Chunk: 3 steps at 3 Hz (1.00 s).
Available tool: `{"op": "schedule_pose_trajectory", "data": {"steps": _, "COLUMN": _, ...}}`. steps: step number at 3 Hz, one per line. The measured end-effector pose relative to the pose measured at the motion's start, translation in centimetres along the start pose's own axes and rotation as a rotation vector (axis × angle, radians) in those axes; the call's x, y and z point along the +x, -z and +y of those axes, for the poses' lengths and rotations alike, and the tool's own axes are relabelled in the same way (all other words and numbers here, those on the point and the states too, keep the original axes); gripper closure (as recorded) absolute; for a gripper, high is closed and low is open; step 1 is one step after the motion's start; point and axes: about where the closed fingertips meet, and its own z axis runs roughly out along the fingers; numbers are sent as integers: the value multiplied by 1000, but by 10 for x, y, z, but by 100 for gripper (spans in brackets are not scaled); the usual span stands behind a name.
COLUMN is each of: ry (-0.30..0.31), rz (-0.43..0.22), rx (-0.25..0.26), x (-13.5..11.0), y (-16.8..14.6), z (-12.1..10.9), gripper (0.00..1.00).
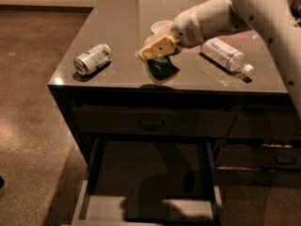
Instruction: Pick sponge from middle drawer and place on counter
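Note:
My gripper (pixel 157 53) is over the counter (pixel 122 32) near its front edge, shut on the sponge (pixel 162 68). The sponge is dark teal-green with a yellowish edge and hangs from the yellow fingers (pixel 160 46), just above the counter surface. The middle drawer (pixel 103 206) stands pulled open below, with a pale grey floor and side walls. The white arm reaches in from the upper right.
A silver can (pixel 92 58) lies on its side at the counter's left. A clear plastic bottle (pixel 225 55) lies at the right. A white bowl (pixel 161 26) is partly hidden behind the gripper. A closed dark drawer with a handle (pixel 151 125) sits above the open one.

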Motion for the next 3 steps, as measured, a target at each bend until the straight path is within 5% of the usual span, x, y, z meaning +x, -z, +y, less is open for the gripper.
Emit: {"op": "schedule_pose_trajectory", "data": {"steps": 3, "ry": -77, "rz": 19, "rx": -40, "x": -14, "y": -47, "z": -33, "gripper": 100}}
